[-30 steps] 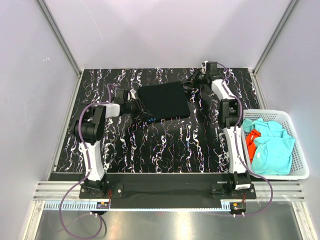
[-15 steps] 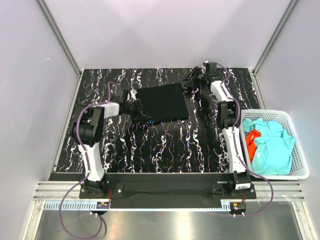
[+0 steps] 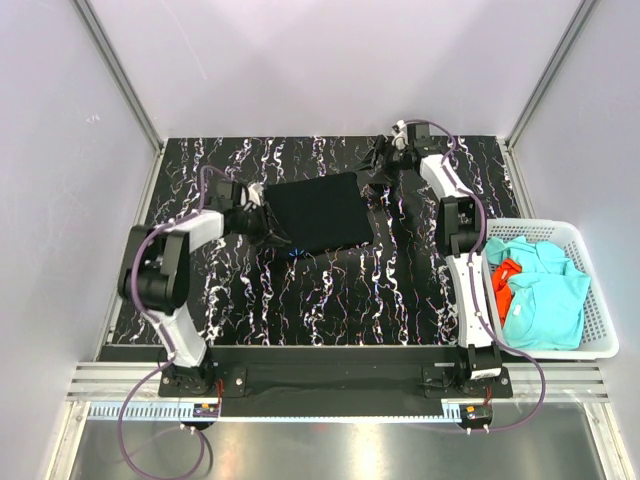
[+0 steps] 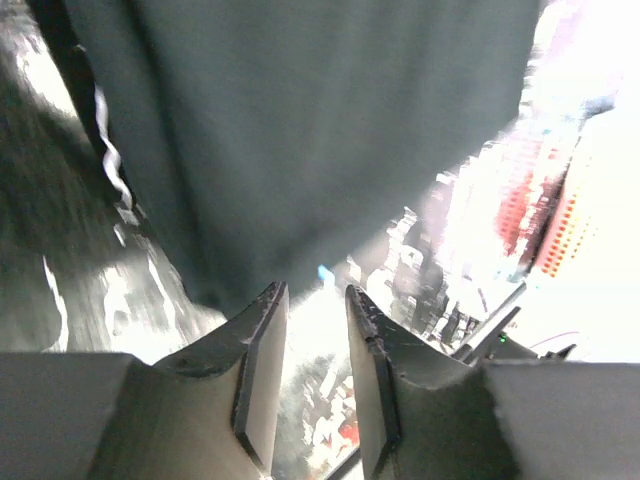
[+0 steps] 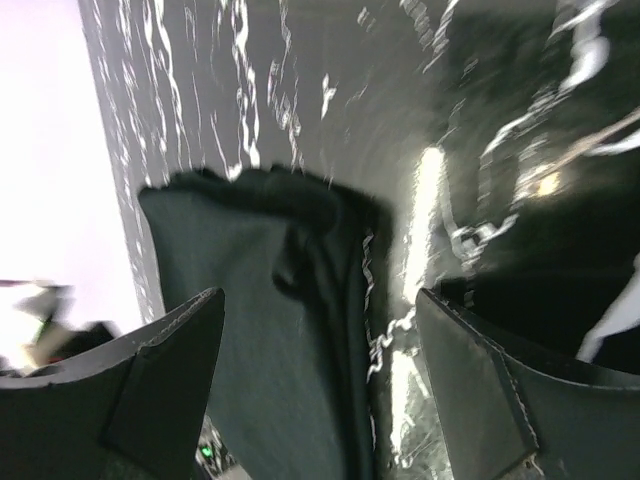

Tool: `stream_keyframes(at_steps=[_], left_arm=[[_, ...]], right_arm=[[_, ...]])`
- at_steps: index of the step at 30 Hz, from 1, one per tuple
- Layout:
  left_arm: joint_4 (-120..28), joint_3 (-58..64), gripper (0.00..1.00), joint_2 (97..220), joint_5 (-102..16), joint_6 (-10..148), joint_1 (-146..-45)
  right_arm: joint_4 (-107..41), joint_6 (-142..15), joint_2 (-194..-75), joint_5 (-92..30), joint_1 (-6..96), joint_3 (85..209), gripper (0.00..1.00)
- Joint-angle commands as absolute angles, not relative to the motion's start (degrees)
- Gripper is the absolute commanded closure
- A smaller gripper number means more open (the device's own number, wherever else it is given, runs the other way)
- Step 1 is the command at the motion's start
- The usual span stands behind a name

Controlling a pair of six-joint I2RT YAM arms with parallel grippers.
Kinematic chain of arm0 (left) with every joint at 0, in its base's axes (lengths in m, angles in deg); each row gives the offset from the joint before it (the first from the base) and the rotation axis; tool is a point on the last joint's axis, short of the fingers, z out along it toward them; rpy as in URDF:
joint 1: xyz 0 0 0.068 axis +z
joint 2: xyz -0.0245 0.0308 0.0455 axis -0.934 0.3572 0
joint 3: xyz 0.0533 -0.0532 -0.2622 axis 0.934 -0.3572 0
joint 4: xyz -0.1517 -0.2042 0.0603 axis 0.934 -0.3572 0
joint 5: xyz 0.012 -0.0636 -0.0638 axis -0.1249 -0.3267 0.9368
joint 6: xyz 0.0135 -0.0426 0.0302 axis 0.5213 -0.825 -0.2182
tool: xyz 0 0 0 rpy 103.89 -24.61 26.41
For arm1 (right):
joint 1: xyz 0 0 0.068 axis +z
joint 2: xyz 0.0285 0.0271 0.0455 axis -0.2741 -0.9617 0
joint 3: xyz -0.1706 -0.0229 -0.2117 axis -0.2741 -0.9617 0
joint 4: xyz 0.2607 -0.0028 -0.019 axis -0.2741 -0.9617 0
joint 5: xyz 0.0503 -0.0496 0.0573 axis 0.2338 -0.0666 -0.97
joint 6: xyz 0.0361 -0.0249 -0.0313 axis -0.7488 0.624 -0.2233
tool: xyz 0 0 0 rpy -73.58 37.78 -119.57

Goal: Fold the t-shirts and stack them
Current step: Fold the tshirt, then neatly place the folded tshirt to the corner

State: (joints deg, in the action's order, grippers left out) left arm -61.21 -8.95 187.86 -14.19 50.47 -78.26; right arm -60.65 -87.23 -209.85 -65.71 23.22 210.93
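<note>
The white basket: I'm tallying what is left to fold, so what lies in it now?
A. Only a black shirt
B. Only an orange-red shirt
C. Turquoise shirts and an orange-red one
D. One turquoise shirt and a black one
C: the top view shows turquoise shirts with an orange-red one showing between them inside the basket, while the black shirt lies out on the table.

The black shirt [image 4: 330, 130] runs off the top edge in the left wrist view, and the right side there is one bright blur. The orange-red shirt [image 3: 503, 278] lies mostly hidden under the turquoise shirts [image 3: 545, 300] — only a bit shows.
</note>
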Motion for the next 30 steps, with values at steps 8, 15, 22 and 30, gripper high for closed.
stream_keyframes(at_steps=[8, 15, 22, 30], left_arm=[[-64.1, -10.5, 0.61, 160.3, -18.3, 46.4, -77.9], [-68.6, -16.8, 0.60, 149.1, -18.4, 44.6, -77.9], [-69.9, -20.1, 0.60, 145.7, -18.4, 43.7, -77.9], [-69.9, -20.5, 0.60, 146.9, -18.7, 43.8, -77.9]], right_arm=[[-70.3, -79.2, -211.3, -64.3, 29.1, 213.3, 0.21], [-72.1, -79.5, -214.3, -62.3, 30.4, 215.0, 0.37], [-72.5, -76.8, -214.4, -61.2, 30.4, 216.4, 0.93], [-75.7, -74.1, -204.8, -51.8, 30.0, 209.9, 1.00]])
